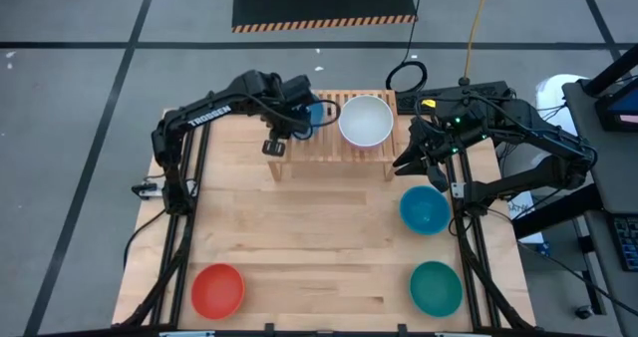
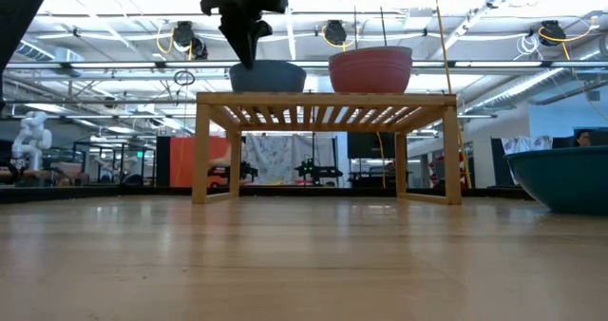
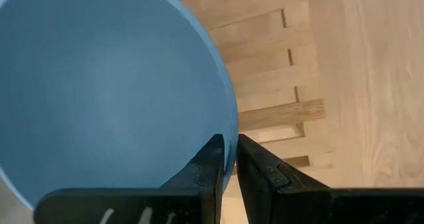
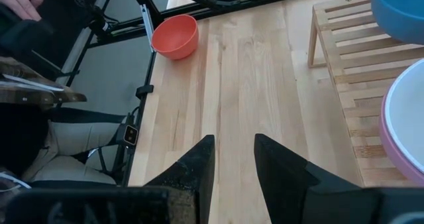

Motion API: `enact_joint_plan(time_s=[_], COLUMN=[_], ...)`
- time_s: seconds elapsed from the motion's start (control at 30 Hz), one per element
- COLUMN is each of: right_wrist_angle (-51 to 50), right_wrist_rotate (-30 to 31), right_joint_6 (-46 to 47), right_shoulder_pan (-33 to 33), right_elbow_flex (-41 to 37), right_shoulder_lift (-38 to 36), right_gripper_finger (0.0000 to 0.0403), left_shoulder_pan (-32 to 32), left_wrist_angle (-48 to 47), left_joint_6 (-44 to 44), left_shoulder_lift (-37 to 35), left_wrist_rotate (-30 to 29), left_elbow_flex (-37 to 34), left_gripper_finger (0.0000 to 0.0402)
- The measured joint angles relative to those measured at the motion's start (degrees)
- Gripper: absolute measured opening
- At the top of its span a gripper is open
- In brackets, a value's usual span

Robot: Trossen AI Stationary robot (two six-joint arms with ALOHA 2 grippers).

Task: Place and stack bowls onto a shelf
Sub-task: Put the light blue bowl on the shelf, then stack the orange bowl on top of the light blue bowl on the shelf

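Already the left hand [image 3: 227,159] pinches the blue bowl's [image 3: 106,91] rim on the shelf [image 1: 329,148], upper centre; an uneven release could tip it. Right hand [image 4: 233,159] waits spread.

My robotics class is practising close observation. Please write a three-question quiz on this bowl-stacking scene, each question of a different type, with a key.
1. True or false: the red bowl stands on the shelf.
2. What does the left gripper pinch? A) the rim of a blue bowl; B) a shelf leg; C) nothing.
3. Fill in: the white bowl sits nested inside the ____ bowl.

Key:
1. False. It stands on the tabletop, far from the shelf.
2. A.
3. Pink: the pink bowl holds it on the shelf.
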Motion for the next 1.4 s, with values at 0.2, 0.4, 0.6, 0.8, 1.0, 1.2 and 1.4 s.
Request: enact_joint_plan(time_s=[0.2, 0.4, 0.6, 0.8, 1.0, 1.2, 1.4], right_wrist_angle=[0.01, 0.01, 0.01, 0.01, 0.02, 0.01, 0.02], right_wrist_rotate=[0.02, 0.03, 0.02, 0.02, 0.0, 0.0, -0.02], right_joint_6=[0.0, 0.0, 0.0, 0.0, 0.0, 0.0, 0.0], right_shoulder_pan=[0.0, 0.0, 0.0, -0.01, 0.01, 0.01, 0.01], right_elbow_flex=[0.0, -0.01, -0.01, -0.02, -0.02, -0.02, -0.02], right_shoulder_lift=[0.0, 0.0, 0.0, 0.0, 0.0, 0.01, 0.02], right_gripper_finger=[0.0102, 0.0102, 0.0102, 0.0102, 0.0102, 0.0102, 0.0102], left_shoulder_pan=[-1.04, -1.21, -1.2, -1.19, -1.84, -2.32, -3.29], left_wrist_angle=[-0.02, -0.13, -1.39, -0.5, -0.05, 0.13, 0.21], left_joint_6=[-0.2, -0.18, 0.04, -0.21, -0.16, -0.64, -1.5], left_shoulder_lift=[-0.13, -0.13, -0.13, -0.13, -0.13, -2.29, -6.13], left_wrist_rotate=[-0.08, -0.08, -0.12, -0.12, -2.48, -3.49, -3.48], left_elbow_flex=[0.0, 0.0, 0.0, 0.0, 0.0, -0.04, -0.05], left_gripper_finger=[0.0047, 0.0047, 0.0047, 0.0047, 0.0047, 0.0047, 0.0047])
